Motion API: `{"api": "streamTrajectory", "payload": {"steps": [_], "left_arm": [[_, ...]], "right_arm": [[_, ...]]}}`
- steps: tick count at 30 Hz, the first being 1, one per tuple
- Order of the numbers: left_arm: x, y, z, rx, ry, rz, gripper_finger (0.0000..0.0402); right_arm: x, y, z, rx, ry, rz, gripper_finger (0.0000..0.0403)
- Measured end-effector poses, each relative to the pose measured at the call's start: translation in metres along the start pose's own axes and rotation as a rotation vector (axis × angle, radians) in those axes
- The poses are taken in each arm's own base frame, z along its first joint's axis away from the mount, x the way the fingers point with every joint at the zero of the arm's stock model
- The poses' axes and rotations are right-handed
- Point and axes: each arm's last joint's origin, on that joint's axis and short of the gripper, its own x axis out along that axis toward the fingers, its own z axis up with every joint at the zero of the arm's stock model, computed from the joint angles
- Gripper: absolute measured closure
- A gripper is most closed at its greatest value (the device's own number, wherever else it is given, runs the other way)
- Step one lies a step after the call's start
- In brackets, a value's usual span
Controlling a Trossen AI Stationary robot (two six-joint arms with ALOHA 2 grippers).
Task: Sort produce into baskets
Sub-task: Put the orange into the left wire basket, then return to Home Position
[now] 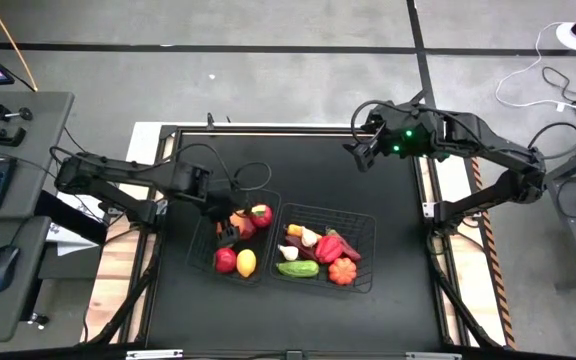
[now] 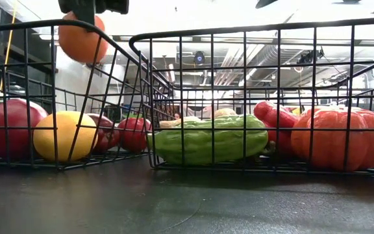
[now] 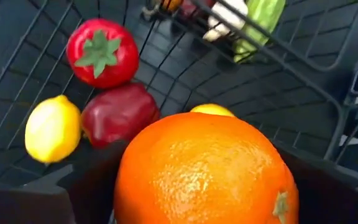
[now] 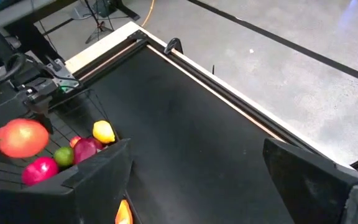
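Observation:
My left gripper is over the left wire basket, shut on an orange; the orange also shows in the low view. Under it in that basket lie a red fruit with a green calyx, a dark red apple and two lemons. The right basket holds a green cucumber, an orange pumpkin, red peppers and white garlic. My right gripper is open and empty above the table's far right part. My left gripper pinches the orange between its two fingers, on two opposite sides. The fingers come from above, pointing down. The orange is lifted clear of the produce in the left basket.
The two baskets stand side by side on the black table top, near its middle. Bare black surface lies on the far side of them and along the near edge. A desk with a keyboard and mouse stands left of the table.

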Motion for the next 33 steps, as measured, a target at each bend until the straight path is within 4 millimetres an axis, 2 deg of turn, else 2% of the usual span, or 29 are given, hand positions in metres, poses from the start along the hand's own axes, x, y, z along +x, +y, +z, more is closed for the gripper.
{"api": "streamTrajectory", "payload": {"steps": [4,10,17,22,25,28,31,33], "left_arm": [[0.002,0.002,-0.001,-0.006,0.035,0.01,0.0009],[0.001,0.001,-0.001,0.001,0.034,-0.012,0.0012],[-0.002,0.007,-0.011,0.05,0.13,0.015,0.001],[-0.007,0.021,0.009,0.065,-0.037,-0.018,0.0014],[-0.03,0.033,0.016,0.035,-0.222,-0.03,0.0037],[-0.064,0.042,0.01,0.007,-0.426,0.021,0.0084],[-0.099,0.044,-0.006,-0.006,-0.654,0.068,0.0153],[-0.109,0.047,-0.021,-0.025,-0.801,0.062,0.0207]], "right_arm": [[0.0,0.0,0.0,-0.006,0.0,0.0,0.0049],[0.0,0.0,0.0,-0.023,0.001,0.0,0.0049],[0.0,0.0,-0.001,-0.11,0.01,0.001,0.0049],[0.0,0.001,-0.001,-0.115,0.023,0.038,0.0049],[0.0,0.0,-0.001,-0.099,0.011,0.01,0.0051],[0.001,-0.003,0.001,-0.053,0.001,-0.018,0.0068],[0.004,-0.006,0.002,-0.047,0.004,-0.031,0.0114],[0.007,-0.006,0.003,-0.051,0.012,-0.034,0.0164]]}}
